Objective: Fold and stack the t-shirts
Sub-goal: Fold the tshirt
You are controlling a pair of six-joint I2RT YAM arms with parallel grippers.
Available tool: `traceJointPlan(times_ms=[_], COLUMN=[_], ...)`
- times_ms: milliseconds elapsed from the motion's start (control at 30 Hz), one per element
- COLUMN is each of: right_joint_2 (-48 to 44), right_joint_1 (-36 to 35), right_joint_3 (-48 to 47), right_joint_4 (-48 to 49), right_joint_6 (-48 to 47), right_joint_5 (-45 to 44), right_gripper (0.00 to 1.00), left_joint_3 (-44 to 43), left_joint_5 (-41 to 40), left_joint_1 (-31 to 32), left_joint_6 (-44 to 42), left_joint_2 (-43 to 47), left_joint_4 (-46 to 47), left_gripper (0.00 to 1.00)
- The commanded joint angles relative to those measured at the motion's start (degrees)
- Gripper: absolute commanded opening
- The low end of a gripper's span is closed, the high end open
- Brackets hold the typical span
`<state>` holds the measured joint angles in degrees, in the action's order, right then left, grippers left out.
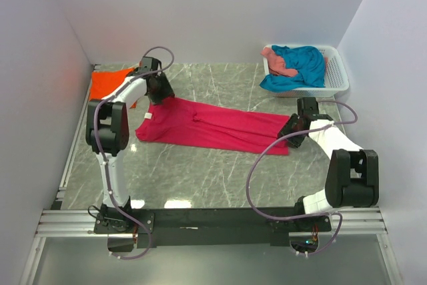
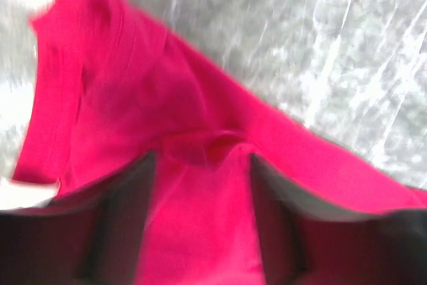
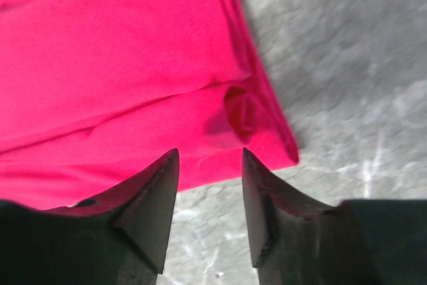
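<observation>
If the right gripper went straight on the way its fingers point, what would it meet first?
Most likely the pink shirt: its puckered corner lies just ahead of the open right gripper, with a strip of table before it. Depth is hard to judge.

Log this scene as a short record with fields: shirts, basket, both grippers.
magenta t-shirt: lying in a long strip across the table
orange t-shirt: far left corner
basket: far right, holds teal t-shirt and salmon t-shirt, unfolded
left gripper: open, over magenta t-shirt's left end
right gripper: open, at its right end
</observation>
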<state>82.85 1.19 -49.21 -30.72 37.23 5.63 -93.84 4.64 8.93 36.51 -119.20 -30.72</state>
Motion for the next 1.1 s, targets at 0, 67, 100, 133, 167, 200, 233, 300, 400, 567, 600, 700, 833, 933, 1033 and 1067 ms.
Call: traceJointPlan(times_ms=[0, 67, 100, 133, 167, 200, 233, 300, 400, 567, 600, 700, 833, 933, 1033, 1067], right_joint_2=[-0.4, -0.8, -0.9, -1.1, -1.4, -2.1, -2.4, -3.6, -4.4, -2.6, -2.2, 0.3, 3.0, 4.9, 6.2, 7.3], right_joint_1=[0.4, 0.4, 0.3, 0.1, 0.0, -0.3, -0.9, -2.7, -7.9, -17.4, -18.8, -20.1, -20.2, -20.1, -19.5, -19.0], right_joint_3=[-3.5, -4.8, -5.4, -6.0, -6.0, -6.1, -6.1, -5.9, -5.5, -3.9, -2.7, -1.5, -1.7, -2.5, -2.7, -2.8], right_joint_4=[1.4, 0.7, 0.2, 0.0, -0.3, -0.4, -0.5, -0.3, 0.6, 2.1, 2.9, 4.3, 5.5, 4.6, 4.6, 4.9], right_joint_6=[-0.1, -1.5, -3.2, -3.9, -4.6, -5.7, -6.0, -6.6, -7.4, -6.6, -5.8, -5.2, -5.5, -5.3, -5.2, -5.0], right_joint_5=[-5.5, -6.8, -6.7, -6.7, -6.5, -7.0, -7.3, -6.7, -4.3, -3.4, -2.9, -1.6, -3.8, -5.4, -8.8, -9.1], right_gripper=[0.52, 0.56, 0.58, 0.6, 0.65, 0.67, 0.69, 0.72, 0.77, 0.78, 0.78, 0.78, 0.78, 0.78, 0.79, 0.79], left_joint_3=[-6.6, -8.8, -9.4, -9.7, -9.3, -7.3, -5.9, -1.1, 7.4, 24.6, 26.7, 32.0, 31.9, 32.3, 32.1, 31.7], left_joint_5=[-2.8, -4.2, -4.2, -4.2, -4.0, -4.0, -3.7, -4.5, -4.5, -3.9, -3.2, -4.5, -9.6, -7.4, -5.5, -5.3], left_joint_1=[-0.1, -0.1, -0.1, 0.0, 0.1, 0.2, 0.4, 0.9, 3.2, 9.8, 10.0, 10.0, 8.5, 5.6, 2.7, 2.2], left_joint_6=[-5.0, -6.5, -6.8, -7.2, -7.2, -7.2, -6.9, -4.6, -2.2, 4.6, 5.9, 7.1, 6.9, 6.9, 6.7, 6.6], left_joint_2=[-0.5, -1.1, -1.2, -1.0, 0.3, 1.3, 2.5, 6.6, 13.3, 24.3, 25.3, 27.1, 22.7, 19.5, 16.9, 16.5], left_joint_4=[1.3, 1.9, 1.1, 0.7, 1.1, 1.6, 2.7, 3.0, 3.5, 7.0, 8.5, 9.2, 7.6, 9.8, 10.9, 10.6], left_gripper=[0.67, 0.71, 0.72, 0.73, 0.73, 0.76, 0.88, 0.99, 1.0, 0.99, 0.99, 0.99, 0.99, 0.99, 0.99, 0.99])
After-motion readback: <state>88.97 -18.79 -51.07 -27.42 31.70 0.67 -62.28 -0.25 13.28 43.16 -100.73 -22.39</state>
